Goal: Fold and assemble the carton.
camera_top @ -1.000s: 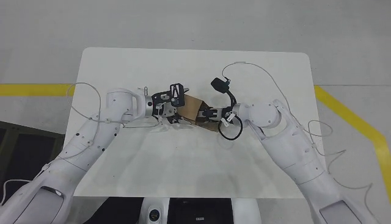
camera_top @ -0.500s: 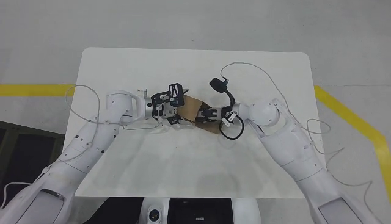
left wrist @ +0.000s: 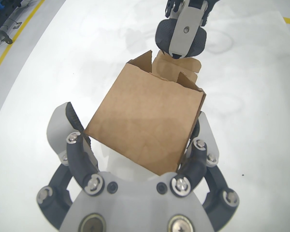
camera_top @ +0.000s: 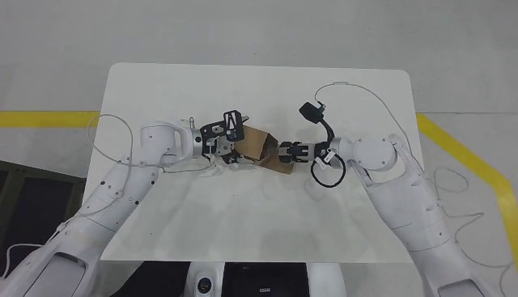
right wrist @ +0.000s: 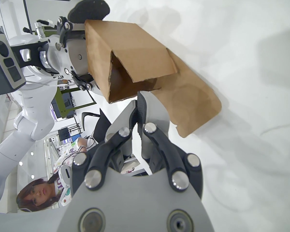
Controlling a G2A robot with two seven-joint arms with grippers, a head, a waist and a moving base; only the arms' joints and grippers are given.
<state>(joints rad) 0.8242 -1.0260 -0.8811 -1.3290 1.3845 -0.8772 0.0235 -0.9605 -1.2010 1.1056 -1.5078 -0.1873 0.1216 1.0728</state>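
Note:
A small brown carton (camera_top: 257,144) is held up above the middle of the white table (camera_top: 162,86). My left gripper (camera_top: 233,142) is wide open around the carton (left wrist: 145,112), one finger on each side wall at its closed end. The carton's open end (right wrist: 125,83) faces my right gripper (right wrist: 137,100), with two short side flaps sticking out. A long flap (right wrist: 193,100) juts out beyond that mouth. My right gripper (camera_top: 286,151) is shut with nothing between its fingers, and its tip (left wrist: 177,54) rests at the mouth, just over the long flap (left wrist: 176,65).
A thin white cable (camera_top: 356,91) loops over the table's far right part, and another cable (camera_top: 109,127) runs by the left edge. Bare table lies in front of and behind the carton.
My right arm has drawn back to the right, taking its gripper out of the carton's mouth to the flap's edge. The left gripper and the carton have stayed almost still.

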